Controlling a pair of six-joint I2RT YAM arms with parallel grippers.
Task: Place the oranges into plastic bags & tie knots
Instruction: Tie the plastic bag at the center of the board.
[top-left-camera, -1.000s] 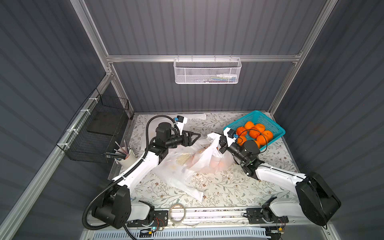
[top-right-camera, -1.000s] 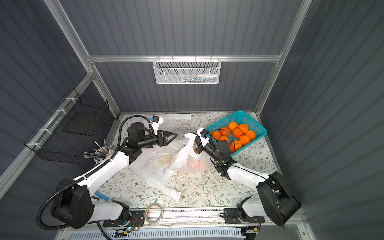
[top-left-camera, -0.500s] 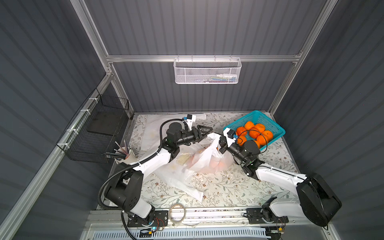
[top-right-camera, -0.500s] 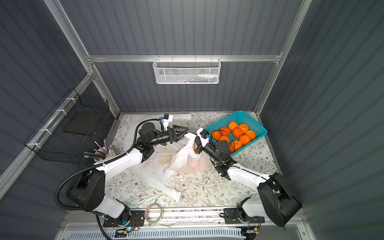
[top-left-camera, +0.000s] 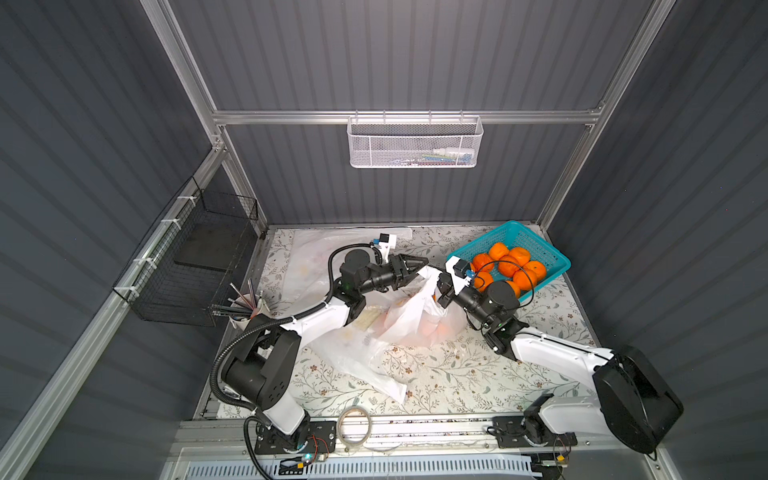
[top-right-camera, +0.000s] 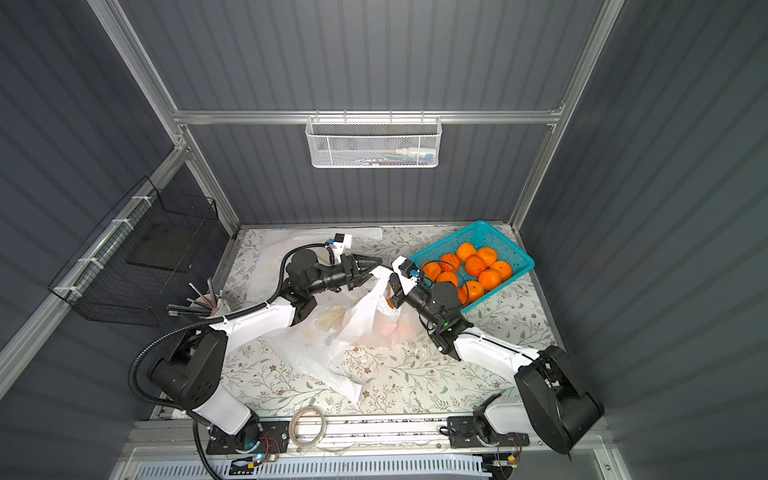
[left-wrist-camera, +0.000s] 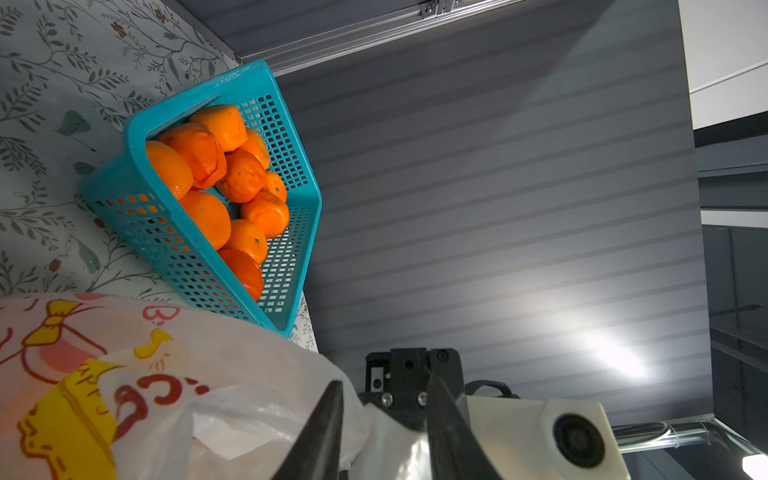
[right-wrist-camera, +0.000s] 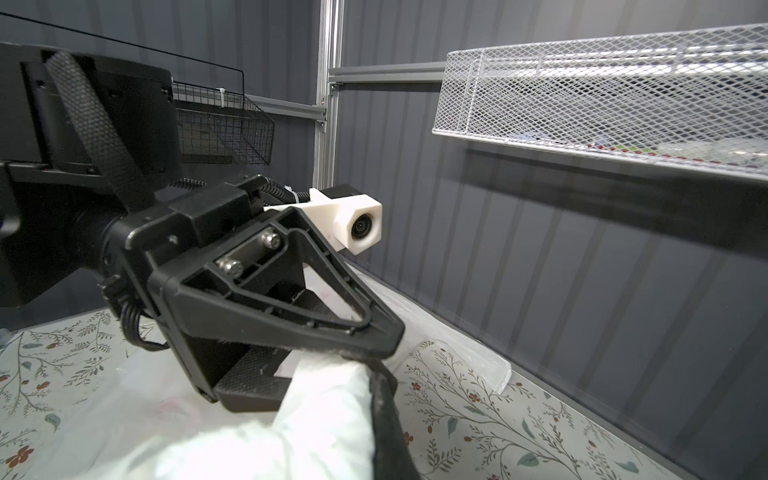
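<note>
A printed white plastic bag (top-left-camera: 409, 328) (top-right-camera: 361, 322) lies mid-table, with oranges (top-left-camera: 438, 328) showing through it. My right gripper (top-left-camera: 441, 286) (top-right-camera: 393, 291) is shut on one handle strip (right-wrist-camera: 324, 407) and holds it up; its finger (right-wrist-camera: 386, 424) presses the plastic. My left gripper (top-left-camera: 420, 263) (top-right-camera: 375, 262) (left-wrist-camera: 382, 399) reaches the same raised strip from the left. Its jaws are narrowed but still apart, with white plastic between them. Several more oranges (top-left-camera: 509, 266) (left-wrist-camera: 208, 216) fill the teal basket (top-left-camera: 555, 259) (left-wrist-camera: 137, 216) at the back right. No knots show.
Another bag (top-left-camera: 316, 257) lies flat at the back left, and more bag plastic (top-left-camera: 365, 365) spreads toward the front. A cup of pens (top-left-camera: 245, 309) and a black wire basket (top-left-camera: 195, 257) stand on the left. A white mesh basket (top-left-camera: 415, 141) hangs on the back wall.
My left arm has swung right to the raised handle strip beside the right gripper, and its jaws have narrowed around it. The right gripper has kept its hold and place.
</note>
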